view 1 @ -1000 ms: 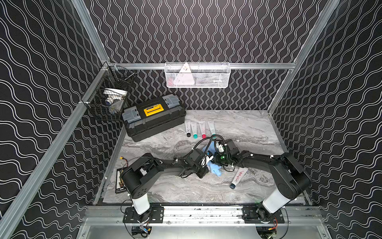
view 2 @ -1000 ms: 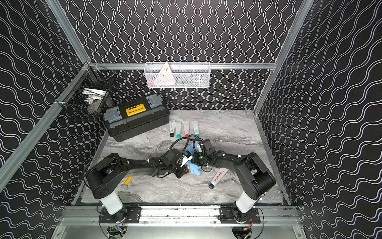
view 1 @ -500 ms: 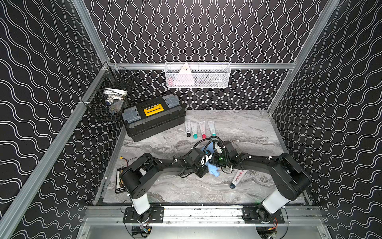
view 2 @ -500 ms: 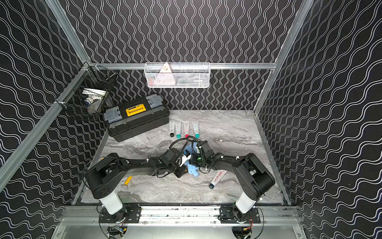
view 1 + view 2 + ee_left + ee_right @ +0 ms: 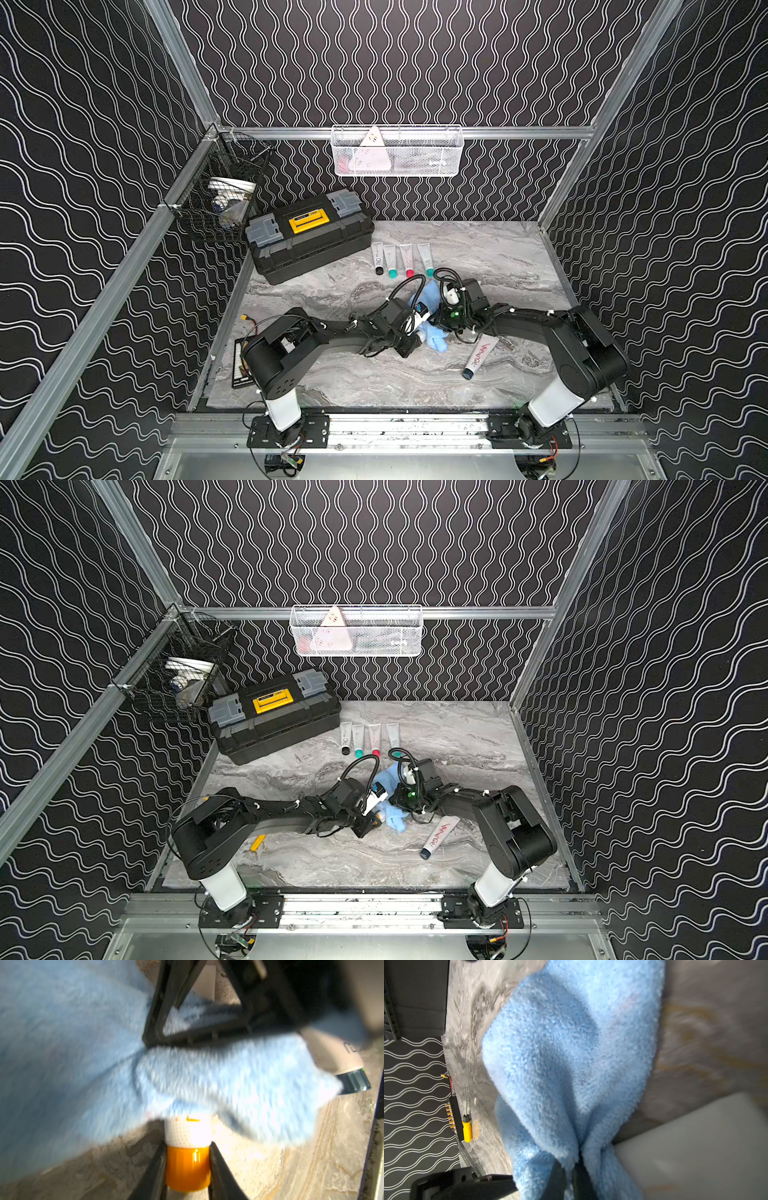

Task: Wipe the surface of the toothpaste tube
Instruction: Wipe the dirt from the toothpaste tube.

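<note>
The left end effector [image 5: 188,1147] is closed narrow on the toothpaste tube [image 5: 188,1132]. Its two fingers clamp either side of the orange cap [image 5: 188,1167], and the white body runs away from the grip and under the blue cloth [image 5: 566,1053]. The right end effector [image 5: 572,1162] is pinched fully together on a gathered fold of that cloth, and the rest of the fabric spreads out past its tips over the tube. Cloth and tube meet low over the counter [image 5: 478,249], well apart from the toolbox [image 5: 309,232], on the side of it nearer the arm bases.

A row of four spare tubes [image 5: 401,259] lies just beside the toolbox. A dark-capped tube [image 5: 480,355] lies alone on the counter, farther from the toolbox than the cloth is.

I judge the step in hand to be the wiping stroke itself: one arm steadies the tube and the other works the cloth along it. The left wrist view is smeared, so the cloth may be pressing on the tube or only draped over it.

The next move probably calls for drawing the cloth along the body away from the cap with light downward pressure while the left grip stays firm. The neck just above the cap is bare, so a later pass should take that in.
</note>
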